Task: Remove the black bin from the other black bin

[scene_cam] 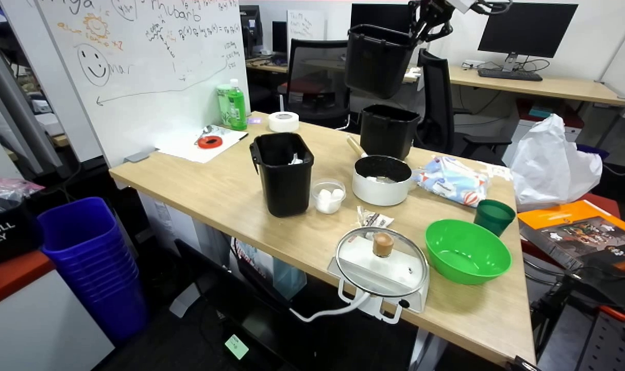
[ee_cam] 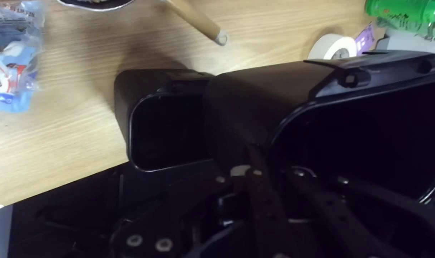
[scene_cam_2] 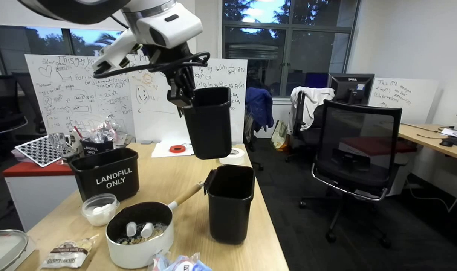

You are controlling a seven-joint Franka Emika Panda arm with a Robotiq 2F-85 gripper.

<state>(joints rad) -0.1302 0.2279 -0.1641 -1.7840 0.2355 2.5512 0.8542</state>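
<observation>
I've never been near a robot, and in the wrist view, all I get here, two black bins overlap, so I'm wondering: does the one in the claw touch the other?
Observer: No. In an exterior view, a gap shows between the black bin in the gripper and the other black bin, standing lower.
Visitor: Any more bins like those on the table?
Observer: Yes, a third bin, lettered LANDFILL ONLY.
Visitor: What's in the pot with the wooden handle?
Observer: In an exterior view, two white pieces show inside.

A scribbled whiteboard (scene_cam: 147,72) stands beside the wooden counter (scene_cam: 219,180); windows (scene_cam_2: 311,52) in pale walls (scene_cam_2: 398,41) show trees (scene_cam_2: 234,13) and sky (scene_cam_2: 260,9); a black chair (scene_cam_2: 356,173) stands on dark flooring (scene_cam_2: 303,241).
</observation>
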